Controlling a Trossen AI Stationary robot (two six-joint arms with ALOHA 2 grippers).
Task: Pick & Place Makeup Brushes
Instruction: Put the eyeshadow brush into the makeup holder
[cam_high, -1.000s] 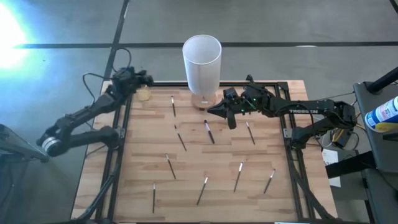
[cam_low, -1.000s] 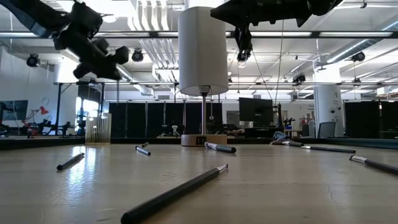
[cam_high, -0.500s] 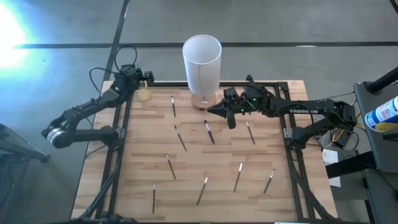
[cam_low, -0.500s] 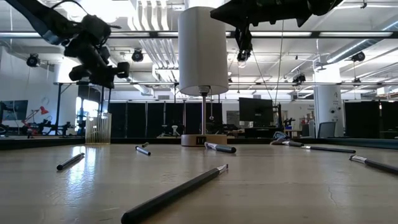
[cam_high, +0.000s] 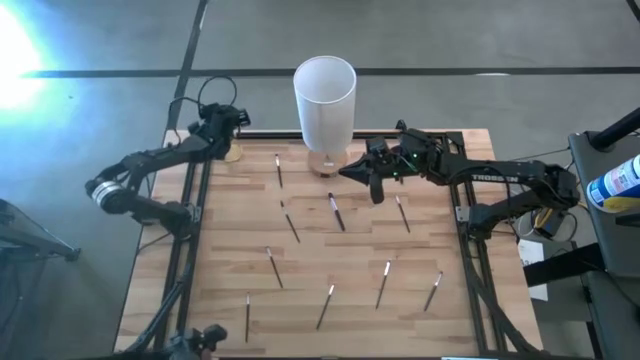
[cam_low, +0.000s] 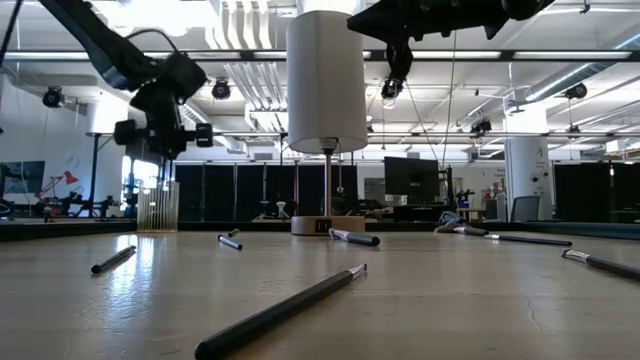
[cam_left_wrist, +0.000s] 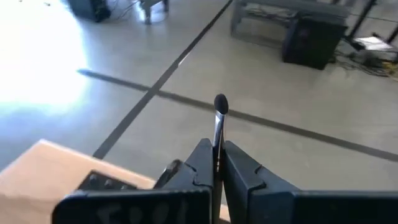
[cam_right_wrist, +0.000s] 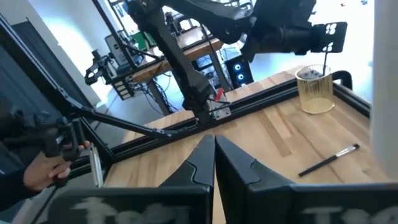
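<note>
The left gripper (cam_high: 232, 120) sits at the upper left of the high view, right above the small yellowish cup (cam_high: 232, 151) at the table's (cam_high: 440, 320) back left corner. Its fingers are pinched tight on one makeup brush (cam_left_wrist: 219, 124), whose dark rounded head sticks up past the fingertips in the left wrist view. The right gripper (cam_high: 350, 172) hovers near the base of the tall white cylinder (cam_high: 324, 100), fingers closed on nothing that shows.

Most of the work seems left to do: about nine brushes (cam_high: 337, 212) lie scattered across the table, from the back row near the cylinder down to the lower edge of the frame. Whether the cup already holds any brushes is hard to tell. The held brush looks ready to be lowered into it.

Compared with a second ago, the left gripper has come down a little and turned near the cup, while the right arm has barely shifted.
</note>
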